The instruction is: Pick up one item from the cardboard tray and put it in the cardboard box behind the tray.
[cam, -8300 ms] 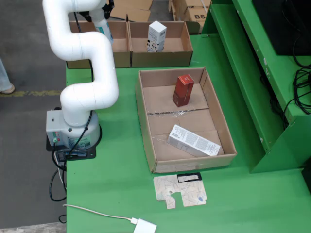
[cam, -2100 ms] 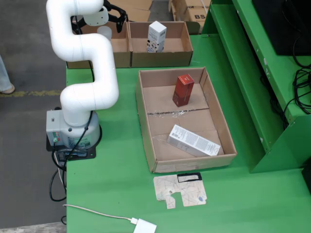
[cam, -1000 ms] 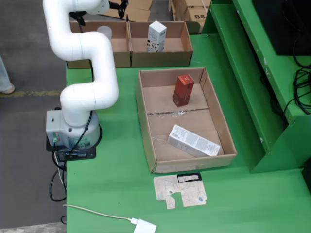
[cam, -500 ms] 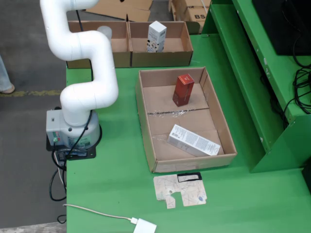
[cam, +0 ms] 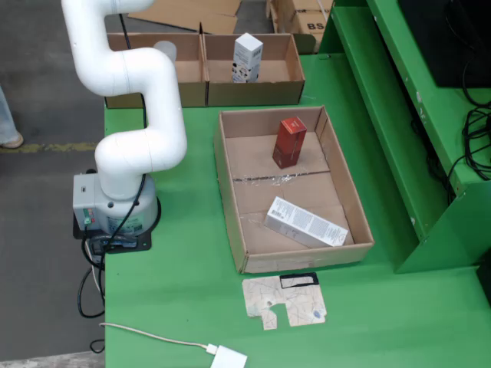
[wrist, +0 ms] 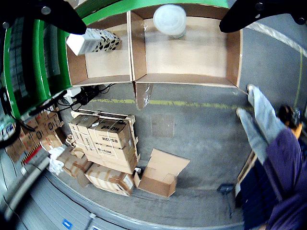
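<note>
The open cardboard tray [cam: 230, 184] holds an upright red box [cam: 289, 142] and a white box [cam: 305, 222] lying flat. Behind it stand two joined cardboard boxes [cam: 253, 93]. In the fixed view a white bottle [cam: 164, 52] stands in the left one and a white patterned carton [cam: 247, 57] in the right one. The arm leaves the top of that view, so the gripper is hidden there. The wrist view looks down on the bottle [wrist: 170, 19] and carton [wrist: 93, 40]. My gripper [wrist: 153, 28] is open, its black fingers [wrist: 48, 14] spread wide, nothing between them.
A flat cardboard scrap [cam: 284, 300] and a white cable with adapter [cam: 229, 357] lie near the table's front. Green shelving [cam: 399, 115] rises at the right. The arm's base [cam: 115, 203] stands at the left edge. Beyond the table are stacked boxes [wrist: 103, 143] and a person's legs [wrist: 268, 158].
The gripper let go of the white bottle in the left back box, opened, then rose out of the top of the fixed view. The tray's items have not moved.
</note>
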Tool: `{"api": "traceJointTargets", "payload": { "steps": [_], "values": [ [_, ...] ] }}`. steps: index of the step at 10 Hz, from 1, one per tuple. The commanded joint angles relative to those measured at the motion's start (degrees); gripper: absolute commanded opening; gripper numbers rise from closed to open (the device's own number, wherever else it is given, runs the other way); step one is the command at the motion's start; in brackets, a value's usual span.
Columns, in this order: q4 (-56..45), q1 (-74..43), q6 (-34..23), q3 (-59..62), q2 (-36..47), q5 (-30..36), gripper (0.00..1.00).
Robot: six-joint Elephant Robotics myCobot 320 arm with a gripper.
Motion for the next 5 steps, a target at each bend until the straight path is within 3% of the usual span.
{"api": "traceJointTargets", "payload": {
  "steps": [1,3,4,5],
  "values": [
    [-33.24,0.96,13.93,1.31,16.33,3.39,1.00],
    [-43.33,-0.51,16.39,1.31,21.32,5.06,1.00],
    [-43.33,-0.51,16.39,1.31,21.32,5.06,1.00],
    [-41.38,-1.31,18.89,-17.31,35.68,5.76,1.00]
  ]
}}
